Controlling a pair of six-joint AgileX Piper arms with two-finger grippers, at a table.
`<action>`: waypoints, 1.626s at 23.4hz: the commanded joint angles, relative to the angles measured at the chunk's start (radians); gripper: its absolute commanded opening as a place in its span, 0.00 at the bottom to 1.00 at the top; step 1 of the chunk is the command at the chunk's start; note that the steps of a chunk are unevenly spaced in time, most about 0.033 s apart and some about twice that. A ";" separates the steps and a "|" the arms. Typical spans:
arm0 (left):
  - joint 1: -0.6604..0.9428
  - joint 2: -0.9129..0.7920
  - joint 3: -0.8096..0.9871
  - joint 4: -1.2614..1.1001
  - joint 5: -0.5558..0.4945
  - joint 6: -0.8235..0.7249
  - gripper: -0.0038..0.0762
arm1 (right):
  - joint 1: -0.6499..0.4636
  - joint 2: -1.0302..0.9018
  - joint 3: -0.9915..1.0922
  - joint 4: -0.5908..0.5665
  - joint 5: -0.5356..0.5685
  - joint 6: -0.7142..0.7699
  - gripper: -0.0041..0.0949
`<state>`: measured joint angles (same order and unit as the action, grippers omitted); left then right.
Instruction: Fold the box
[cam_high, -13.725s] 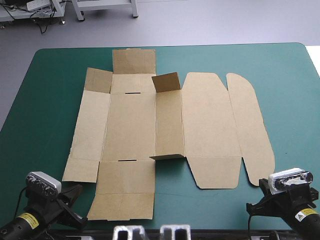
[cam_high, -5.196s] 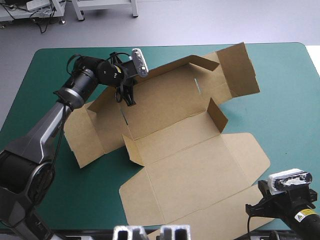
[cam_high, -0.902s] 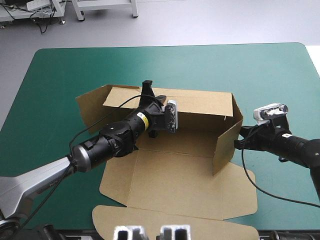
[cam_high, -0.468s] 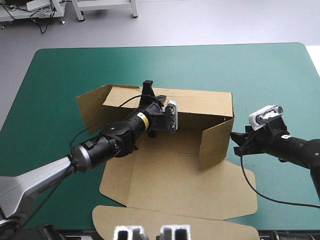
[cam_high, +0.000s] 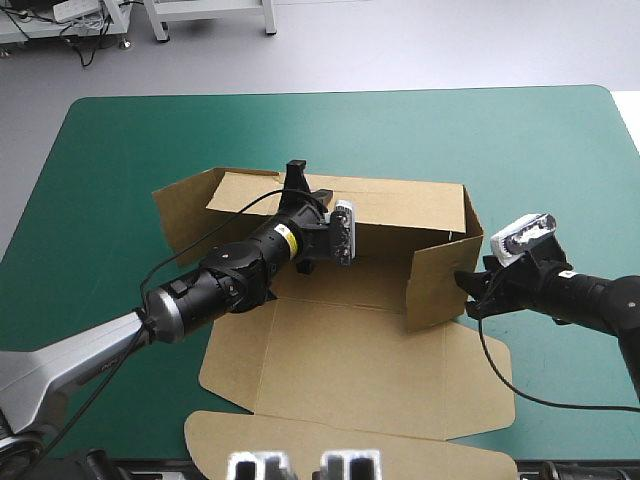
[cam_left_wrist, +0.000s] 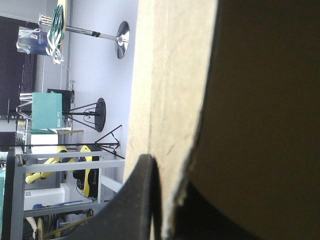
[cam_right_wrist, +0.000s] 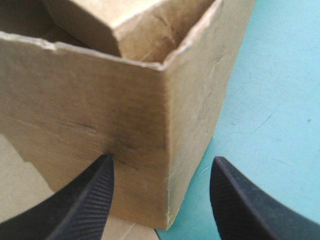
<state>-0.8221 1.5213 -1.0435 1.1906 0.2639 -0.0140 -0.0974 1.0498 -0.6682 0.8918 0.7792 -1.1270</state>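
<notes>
**Brown box, part raised, on teal-green counter**

Item: box (cam_high: 340, 365), cut brown board, at the middle of the counter (cam_high: 110, 150).

Walls: the rear wall (cam_high: 400, 205) stands upright. The right end wall (cam_high: 435, 285) is upright and angled inward. A flap (cam_high: 185, 205) at the box's left end leans outward. The broad panel on the robot's side lies flat.

Left hand (cam_high: 296, 180): pinching the near edge of the panel that overhangs the box from the rear wall, left of that wall's middle. The left wrist view shows one black finger (cam_left_wrist: 140, 200) pressed to the board (cam_left_wrist: 165, 100). The far side of the board is dark shadow, and the second finger cannot be made out there.

Right hand (cam_high: 466, 290): fingers spread, just outside the right end wall. In the right wrist view the box's corner (cam_right_wrist: 75, 100) stands between them. One fingertip (cam_right_wrist: 100, 185) sits against the wall, though whether it touches is uncertain. The other is over bare teal-green cover (cam_right_wrist: 270, 100).

Hidden: the left arm covers part of the box's floor and the rear wall's lower part.

Surface: the counter cover is plain and smooth around the box.
</notes>
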 joint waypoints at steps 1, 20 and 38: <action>-0.012 0.006 0.008 -0.095 -0.037 -0.033 0.04 | -0.002 0.033 -0.027 0.117 -0.012 -0.062 0.58; -0.012 -0.003 -0.051 -0.090 -0.103 -0.076 0.04 | -0.002 0.205 -0.027 0.367 -0.061 -0.212 0.10; -0.013 -0.003 -0.058 -0.064 -0.206 -0.304 0.71 | -0.002 0.203 -0.027 0.346 -0.051 -0.211 0.04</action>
<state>-0.8222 1.5459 -1.0782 1.1407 0.1483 -0.2362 -0.0970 1.2547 -0.6780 1.2294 0.7152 -1.3391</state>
